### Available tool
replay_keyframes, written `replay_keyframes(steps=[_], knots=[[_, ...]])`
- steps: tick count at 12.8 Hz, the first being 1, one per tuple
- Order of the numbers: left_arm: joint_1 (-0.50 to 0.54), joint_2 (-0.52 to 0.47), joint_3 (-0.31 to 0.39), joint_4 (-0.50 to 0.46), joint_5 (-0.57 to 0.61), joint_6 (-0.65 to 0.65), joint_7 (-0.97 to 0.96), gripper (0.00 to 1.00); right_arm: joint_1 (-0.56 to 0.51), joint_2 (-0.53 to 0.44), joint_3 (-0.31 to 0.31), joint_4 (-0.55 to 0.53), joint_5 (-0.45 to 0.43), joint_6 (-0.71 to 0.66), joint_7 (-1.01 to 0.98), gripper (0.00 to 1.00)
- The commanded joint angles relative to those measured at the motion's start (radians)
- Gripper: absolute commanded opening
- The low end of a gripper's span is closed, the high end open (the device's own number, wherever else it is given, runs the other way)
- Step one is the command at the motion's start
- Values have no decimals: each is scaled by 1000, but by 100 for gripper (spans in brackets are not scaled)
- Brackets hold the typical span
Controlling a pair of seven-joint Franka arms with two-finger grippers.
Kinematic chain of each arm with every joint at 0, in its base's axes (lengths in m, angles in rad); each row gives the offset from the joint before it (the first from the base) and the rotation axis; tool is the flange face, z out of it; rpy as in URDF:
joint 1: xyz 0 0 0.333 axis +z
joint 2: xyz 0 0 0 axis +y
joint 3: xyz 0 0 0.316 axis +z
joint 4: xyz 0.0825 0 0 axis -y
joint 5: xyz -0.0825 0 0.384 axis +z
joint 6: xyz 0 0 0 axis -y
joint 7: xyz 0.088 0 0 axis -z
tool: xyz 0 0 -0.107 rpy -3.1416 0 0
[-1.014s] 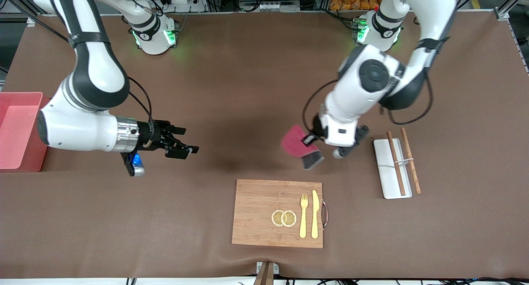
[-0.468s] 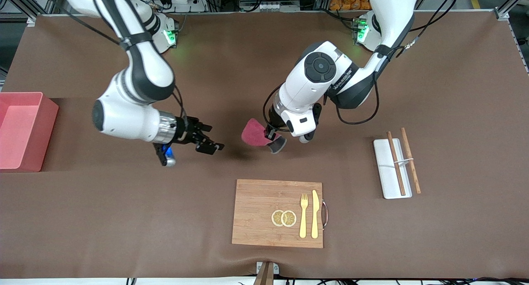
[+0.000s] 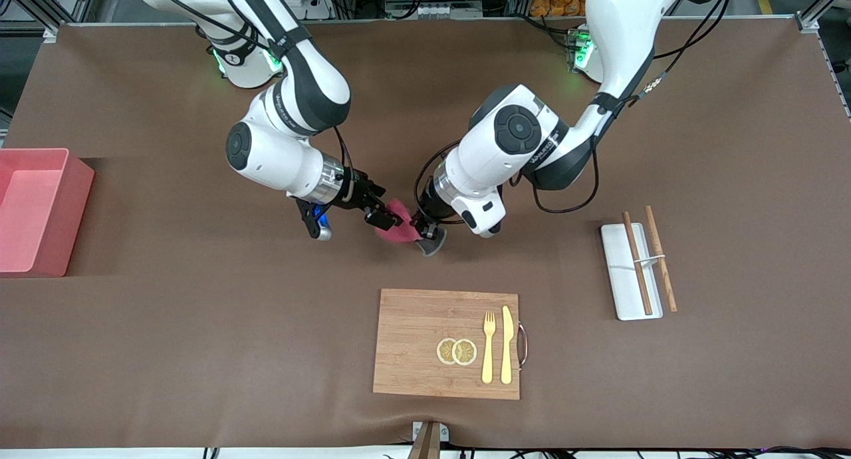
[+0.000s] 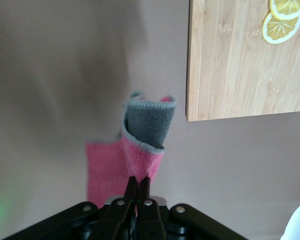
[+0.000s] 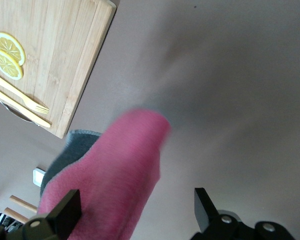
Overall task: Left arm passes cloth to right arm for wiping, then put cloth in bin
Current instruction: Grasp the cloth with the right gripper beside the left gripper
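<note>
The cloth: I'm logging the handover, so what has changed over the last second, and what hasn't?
The left gripper, jaws shut on the cloth, carried it from near the white tray toward the right arm's end of the table. The right gripper swung in from near the bin and now has its open jaws around the cloth's free edge, not yet closed. Bin, cutting board and tray stayed put.

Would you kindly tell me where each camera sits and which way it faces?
Front view: high across the table, facing both arms, left tool and right tool at the cloth.
Left wrist view: on the left wrist, looking down its shut fingers.
Right wrist view: on the right wrist, between open fingers.
All show the cutting board.
</note>
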Motion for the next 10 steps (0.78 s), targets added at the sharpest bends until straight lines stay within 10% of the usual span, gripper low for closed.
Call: replay_keyframes(steps=[1, 6, 9, 10], knots=[[-9, 15, 5, 31, -28, 8, -17, 0, -7, -31, -11, -30, 17, 3, 6, 100], [-1, 21, 4, 35, -30, 8, -14, 0, 6, -8, -13, -23, 17, 74, 37, 91], [-1, 21, 2, 35, -30, 8, -16, 0, 0, -8, -13, -14, 15, 74, 36, 12], [-1, 21, 2, 35, -39, 8, -16, 0, 1, -8, -13, -13, 14, 74, 36, 0]])
